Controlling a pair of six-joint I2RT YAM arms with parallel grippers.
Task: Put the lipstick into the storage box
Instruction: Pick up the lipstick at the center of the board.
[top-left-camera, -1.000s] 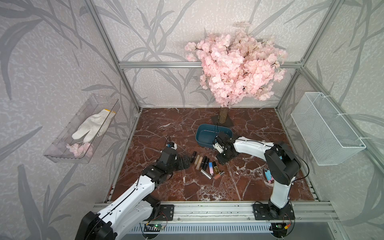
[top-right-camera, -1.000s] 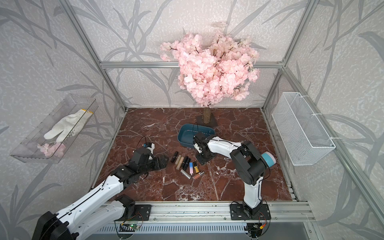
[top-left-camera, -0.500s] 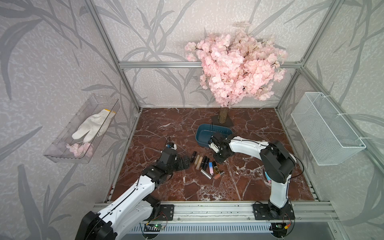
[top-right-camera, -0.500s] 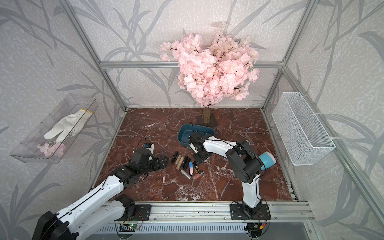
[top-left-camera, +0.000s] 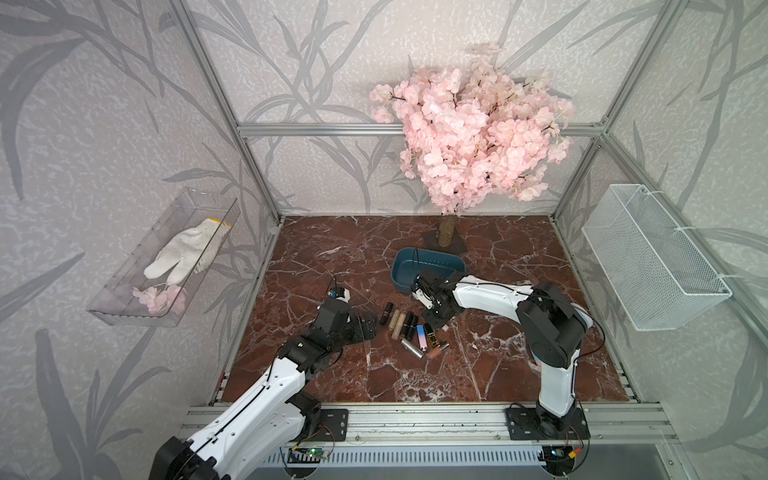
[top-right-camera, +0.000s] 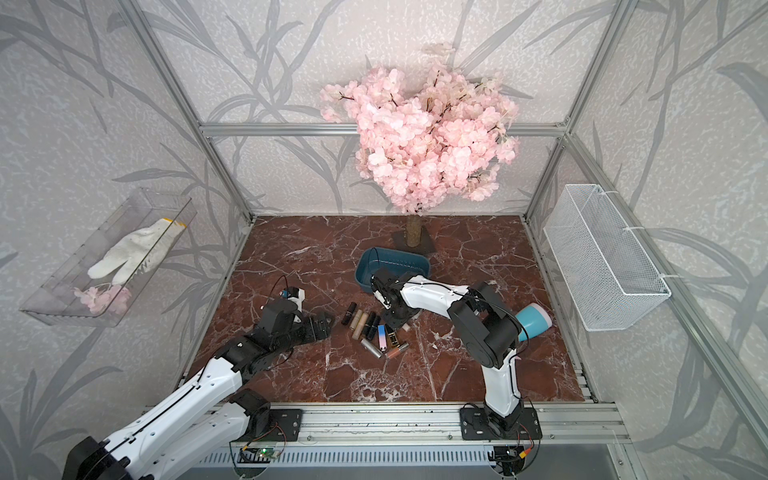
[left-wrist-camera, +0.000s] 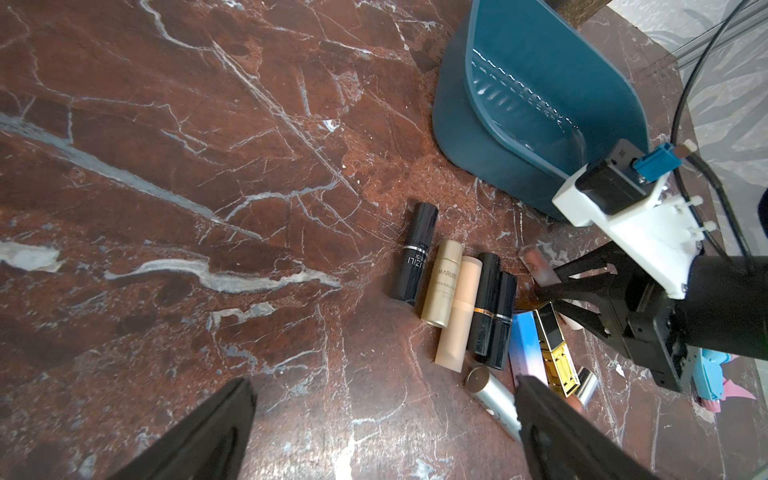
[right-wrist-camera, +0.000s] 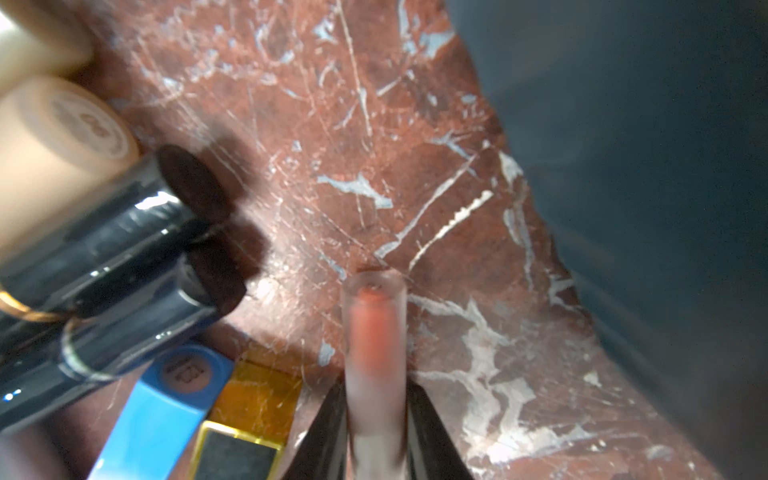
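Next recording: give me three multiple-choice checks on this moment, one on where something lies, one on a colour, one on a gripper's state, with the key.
1. Relative to the storage box, the loose lipsticks lie:
A inside it; B on the table just outside it; C balanced on its rim.
2. The storage box is:
A white; B red; C teal-blue.
3. The right gripper is:
A shut on a frosted lipstick tube; B wide open; C out of view.

Key:
1 B, the lipsticks rest on the table and nothing shows inside the box.
2 C, both top views show teal-blue plastic.
3 A, the right wrist view shows its fingers pinching the tube.
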